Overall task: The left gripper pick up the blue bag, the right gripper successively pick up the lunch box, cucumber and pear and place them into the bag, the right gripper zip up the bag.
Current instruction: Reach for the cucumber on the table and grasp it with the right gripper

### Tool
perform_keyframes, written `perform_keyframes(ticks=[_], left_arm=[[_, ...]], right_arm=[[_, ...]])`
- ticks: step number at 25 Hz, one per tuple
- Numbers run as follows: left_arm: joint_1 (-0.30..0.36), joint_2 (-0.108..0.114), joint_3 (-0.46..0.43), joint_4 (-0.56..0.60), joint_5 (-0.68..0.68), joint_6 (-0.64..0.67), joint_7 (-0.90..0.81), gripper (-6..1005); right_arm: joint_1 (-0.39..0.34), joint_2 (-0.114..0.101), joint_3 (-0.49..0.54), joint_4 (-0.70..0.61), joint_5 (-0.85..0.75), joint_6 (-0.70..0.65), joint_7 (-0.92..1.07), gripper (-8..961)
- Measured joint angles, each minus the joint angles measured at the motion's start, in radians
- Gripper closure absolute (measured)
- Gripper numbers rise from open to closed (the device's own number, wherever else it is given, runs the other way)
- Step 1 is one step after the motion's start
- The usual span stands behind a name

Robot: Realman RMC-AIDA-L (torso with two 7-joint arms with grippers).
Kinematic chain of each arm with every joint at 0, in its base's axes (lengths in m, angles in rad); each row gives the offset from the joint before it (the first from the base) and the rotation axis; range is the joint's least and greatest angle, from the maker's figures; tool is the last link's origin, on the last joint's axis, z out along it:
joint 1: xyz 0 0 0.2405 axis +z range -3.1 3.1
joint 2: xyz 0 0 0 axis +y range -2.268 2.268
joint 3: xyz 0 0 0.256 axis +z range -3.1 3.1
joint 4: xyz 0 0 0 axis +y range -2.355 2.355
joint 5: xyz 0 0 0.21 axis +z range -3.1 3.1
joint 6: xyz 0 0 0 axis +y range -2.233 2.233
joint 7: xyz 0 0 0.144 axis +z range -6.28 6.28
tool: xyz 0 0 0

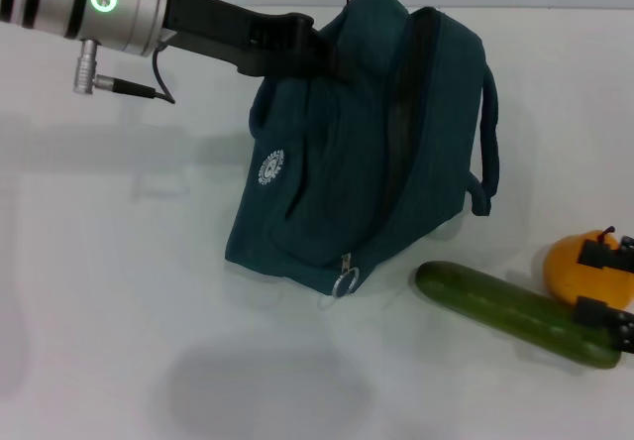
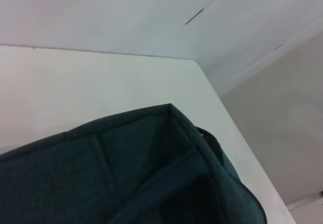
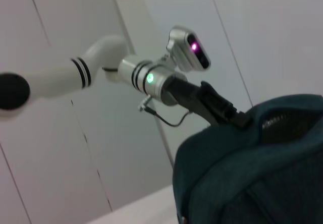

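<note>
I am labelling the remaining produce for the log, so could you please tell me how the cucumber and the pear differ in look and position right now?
The cucumber is long, slim and dark green; the pear is short, rounded and orange-yellow. The cucumber lies nearly wholly in view, diagonally, its end close to the blue bag; the pear sits farther from the bag, partly hidden by the right gripper. Both rest on the white table, outside the bag.

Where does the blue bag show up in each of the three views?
Head view: the bag stands at centre, its top held by the left gripper, the cucumber beside it on the table.
Left wrist view: the bag fills the lower part.
Right wrist view: the bag is at lower right.
Shared landmark: the left gripper at the bag's top in the head and right wrist views.
</note>
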Motion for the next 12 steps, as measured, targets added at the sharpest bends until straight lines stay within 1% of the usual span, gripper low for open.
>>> perform_keyframes(ticks=[1,6,12], left_arm=[[0.001,-0.001,0.0,0.0,0.0,-0.002,0.0,933],[0.004,-0.004,0.0,-0.01,-0.001,-0.007,-0.001,933],[0.006,-0.007,0.0,-0.012,-0.002,-0.02,0.0,933]], right_arm=[[0.02,0.002,-0.008,-0.009,-0.013,0.023,0.003,262],[0.073,0.005,-0.057,-0.014,-0.048,0.105,0.01,261],[0.109,0.014,-0.14,-0.047,-0.057,0.206,0.03,261]])
